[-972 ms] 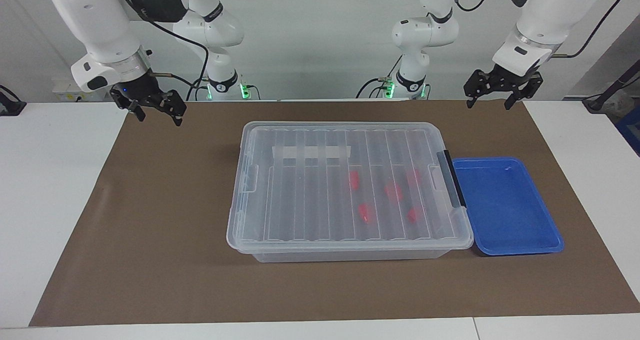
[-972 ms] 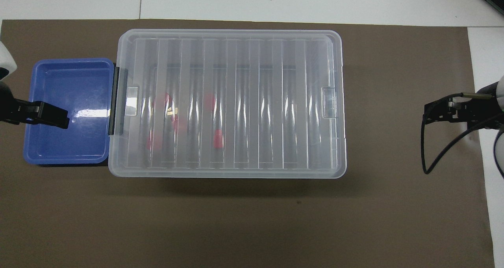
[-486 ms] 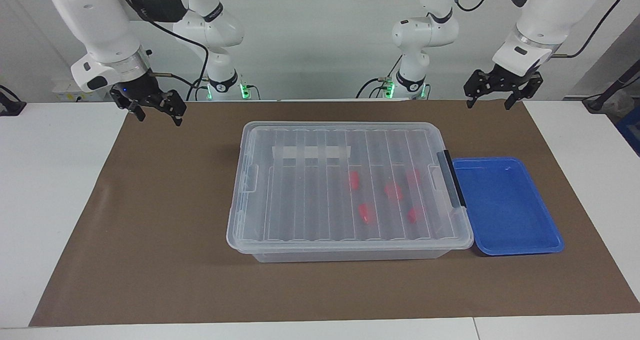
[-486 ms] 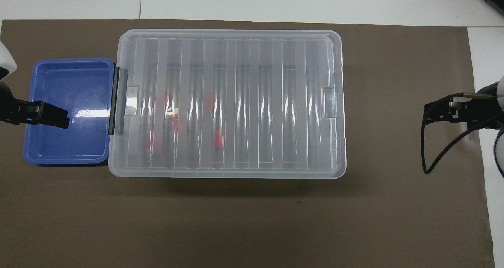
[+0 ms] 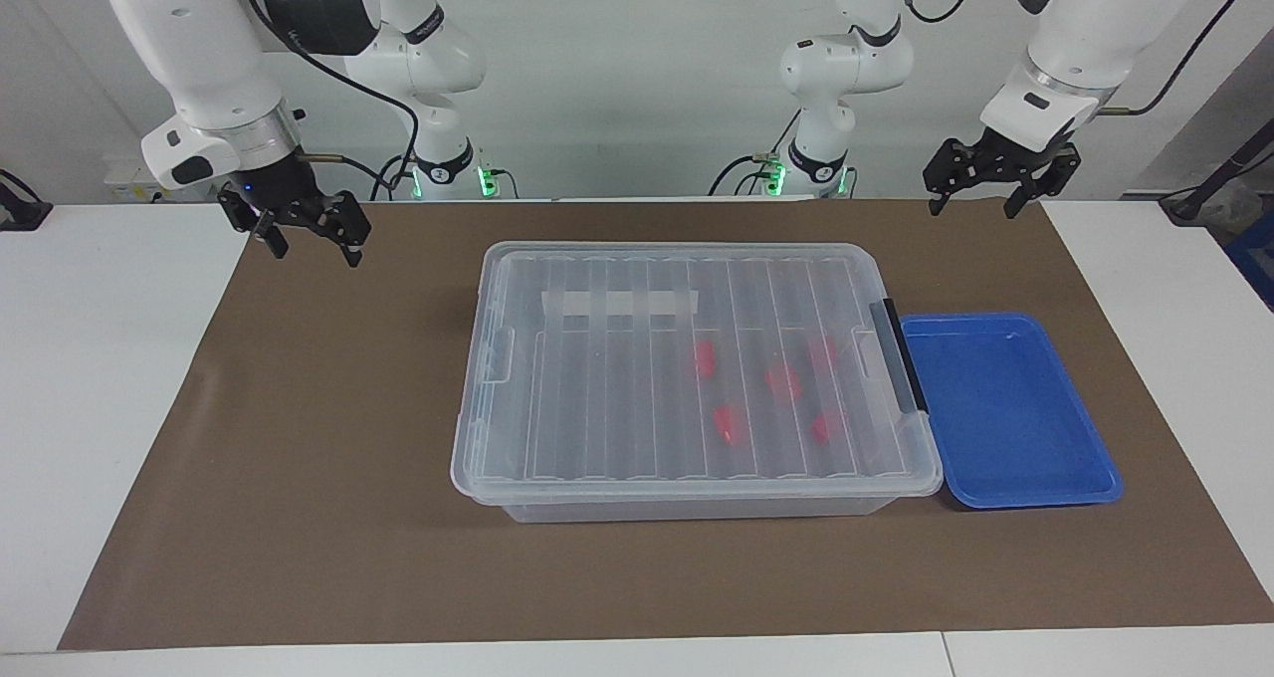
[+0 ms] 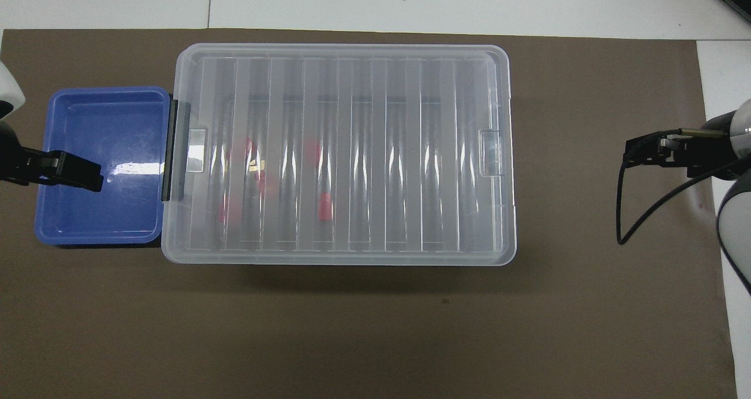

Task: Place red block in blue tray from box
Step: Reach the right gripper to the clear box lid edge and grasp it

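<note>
The right gripper (image 5: 316,251) hangs over the brown mat (image 5: 299,458) at the right arm's end of the table, well apart from the box (image 5: 597,378). Its claw is open and holds nothing. Compared with a second ago it has edged toward the box, with its wrist turning slightly. That is the only change, and I take it as the start of an approach to the box.

The box sits in the middle of the mat with its ribbed clear lid (image 5: 637,289) on it. Five red blocks show through the lid, all in the half toward the left arm's end. One red block (image 5: 705,358) lies closest to the box's middle, and the others are scattered between it and the dark grey latch handle (image 5: 899,358). None has been moved, so the task is at its very beginning. The lid has to come off before any block can be reached, and that is most likely what the right arm is heading for.

The blue tray (image 5: 1005,408) lies just beside the box at the latch end, and there is nothing in it.

The left gripper (image 5: 973,209) waits above the blue tray, at the left arm's end. Its claw is also open and holding nothing, and it has not shifted.
</note>
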